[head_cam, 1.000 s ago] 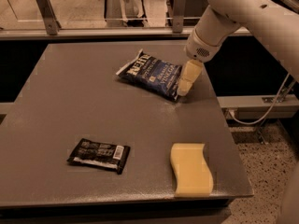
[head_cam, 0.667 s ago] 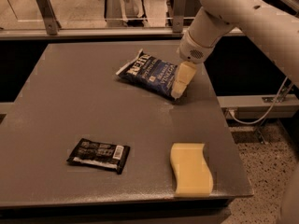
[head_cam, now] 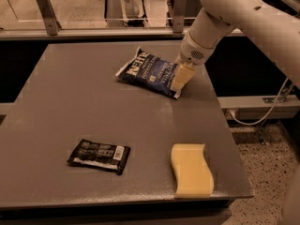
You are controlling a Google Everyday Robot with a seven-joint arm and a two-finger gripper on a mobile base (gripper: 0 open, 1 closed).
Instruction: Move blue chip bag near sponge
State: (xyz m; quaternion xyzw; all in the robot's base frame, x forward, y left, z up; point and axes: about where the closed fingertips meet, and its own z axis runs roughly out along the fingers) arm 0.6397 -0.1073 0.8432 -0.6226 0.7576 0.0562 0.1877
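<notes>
The blue chip bag [head_cam: 149, 73] lies flat on the grey table [head_cam: 70, 102], right of centre towards the back, with white lettering facing up. My gripper [head_cam: 181, 78] hangs from the white arm and is down at the bag's right end, touching or just over its edge. The pale yellow sponge [head_cam: 191, 169] lies near the table's front right corner, well apart from the bag and the gripper.
A small flat black wrapper with a white label [head_cam: 99, 155] lies at the front, left of the sponge. The table's right edge runs close to the gripper and the sponge. Metal posts and a rail [head_cam: 47, 13] stand behind the table.
My gripper has shifted a little to the left, further onto the bag's right end. The bag has shifted slightly; the sponge and the wrapper have not moved.
</notes>
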